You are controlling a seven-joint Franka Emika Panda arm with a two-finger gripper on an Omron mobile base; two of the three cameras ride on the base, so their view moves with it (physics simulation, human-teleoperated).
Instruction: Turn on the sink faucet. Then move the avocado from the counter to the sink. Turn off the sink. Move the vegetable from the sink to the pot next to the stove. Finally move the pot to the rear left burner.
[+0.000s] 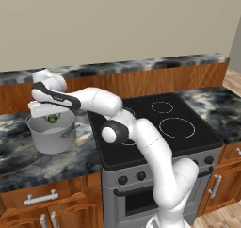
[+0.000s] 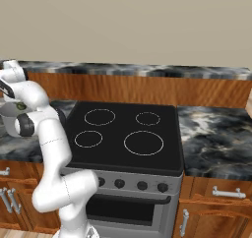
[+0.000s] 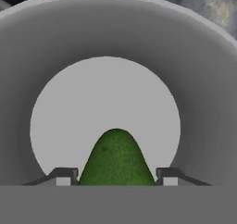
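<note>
The green avocado [image 3: 115, 160] sits between my gripper's [image 3: 116, 177] two fingertips, which press against its sides. It hangs straight over the round floor of the grey pot [image 3: 106, 28]. From the left base, the hand [image 1: 51, 113] hovers at the rim of the pot [image 1: 52, 138] on the counter left of the stove, with the avocado [image 1: 52, 118] showing just under it. In the right base view the avocado [image 2: 21, 105] peeks out by the arm at the far left. The sink and faucet are out of view.
The black stove [image 1: 162, 128] with four ringed burners lies right of the pot; its rear left burner [image 2: 99, 117] is bare. Marble counter [image 2: 211, 133] continues right of the stove. A wood backsplash and beige wall run behind.
</note>
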